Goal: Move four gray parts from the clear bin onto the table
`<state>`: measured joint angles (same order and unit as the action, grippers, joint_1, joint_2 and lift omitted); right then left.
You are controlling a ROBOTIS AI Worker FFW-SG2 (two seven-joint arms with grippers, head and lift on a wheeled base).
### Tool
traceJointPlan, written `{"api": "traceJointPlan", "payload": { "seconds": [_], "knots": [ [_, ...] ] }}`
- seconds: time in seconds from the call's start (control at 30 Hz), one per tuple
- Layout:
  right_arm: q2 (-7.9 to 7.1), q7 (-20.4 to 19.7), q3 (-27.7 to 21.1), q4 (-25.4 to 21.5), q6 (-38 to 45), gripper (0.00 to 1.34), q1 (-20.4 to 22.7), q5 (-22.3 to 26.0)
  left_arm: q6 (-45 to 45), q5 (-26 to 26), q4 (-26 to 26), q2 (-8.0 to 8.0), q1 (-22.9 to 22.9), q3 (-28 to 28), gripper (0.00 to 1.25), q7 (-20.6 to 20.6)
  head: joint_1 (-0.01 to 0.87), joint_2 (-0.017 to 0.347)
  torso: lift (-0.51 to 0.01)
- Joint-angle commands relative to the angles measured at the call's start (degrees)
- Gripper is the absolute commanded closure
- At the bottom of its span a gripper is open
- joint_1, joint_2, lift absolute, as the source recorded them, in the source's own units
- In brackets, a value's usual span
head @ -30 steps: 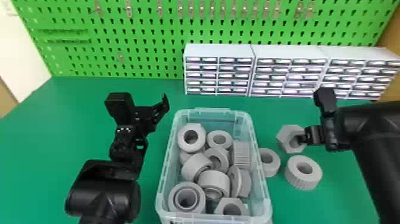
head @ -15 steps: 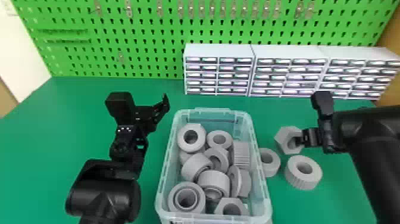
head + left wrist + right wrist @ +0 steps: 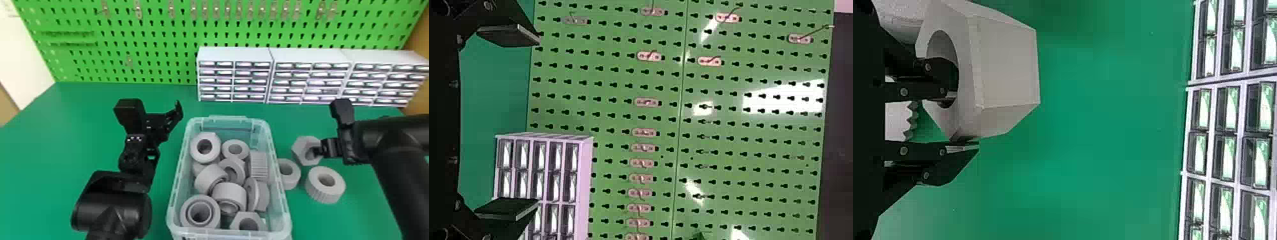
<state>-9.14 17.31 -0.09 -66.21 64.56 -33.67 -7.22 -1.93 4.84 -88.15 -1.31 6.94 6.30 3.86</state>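
Observation:
In the head view, my right gripper [image 3: 319, 150] is shut on the wall of a hexagonal gray part [image 3: 300, 150], right of the clear bin [image 3: 278, 140]. The right wrist view shows the right gripper [image 3: 960, 120] with one finger inside the hexagonal part's [image 3: 1005, 65] hole and the other against its outer side. Two round gray parts lie on the table, one [image 3: 293, 178] beside the bin wall and a ribbed one [image 3: 325, 188] nearer the front. Several gray parts [image 3: 205, 148] fill the bin. My left gripper [image 3: 154, 121] is parked left of the bin; in its wrist view the left gripper [image 3: 511, 121] stands open and holds nothing.
White drawer cabinets [image 3: 234, 54] stand along the table's back, before a green pegboard [image 3: 153, 41]. Green table surface [image 3: 57, 153] stretches to the left of the left arm.
My right gripper has shifted slightly left, and the hexagonal part has moved left with it. The left arm and the bin have kept still.

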Motion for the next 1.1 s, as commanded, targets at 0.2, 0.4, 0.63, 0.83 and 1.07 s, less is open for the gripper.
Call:
{"api": "traceJointPlan", "payload": {
  "seconds": [0.2,0.4,0.63,0.83,1.07],
  "knots": [
    [0.0,0.0,0.62,1.43,-0.05,1.0,-0.25,-0.07,-0.09,0.08,0.0,-0.01,-0.09,0.03,0.14,0.0,0.693,0.072,-0.052],
    [0.0,0.0,0.88,1.61,-0.05,0.94,-0.34,-0.07,-0.09,0.08,0.0,-0.01,-0.09,-0.15,0.14,0.0,0.693,0.072,-0.052],
    [0.0,0.0,1.23,1.61,0.13,0.84,-0.34,-0.07,-0.09,0.08,0.09,-0.01,-0.26,-0.24,0.14,0.0,0.693,0.072,-0.052],
    [0.0,0.0,1.41,1.61,0.13,0.76,-0.34,-0.07,-0.18,0.08,0.09,-0.01,-0.18,-0.33,0.14,0.0,0.693,0.072,-0.052],
    [-0.09,0.0,1.41,1.61,0.13,0.74,-0.34,-0.07,-0.18,0.08,0.09,-0.01,-0.26,-0.33,0.14,0.0,0.693,0.072,-0.052]
  ]
}}
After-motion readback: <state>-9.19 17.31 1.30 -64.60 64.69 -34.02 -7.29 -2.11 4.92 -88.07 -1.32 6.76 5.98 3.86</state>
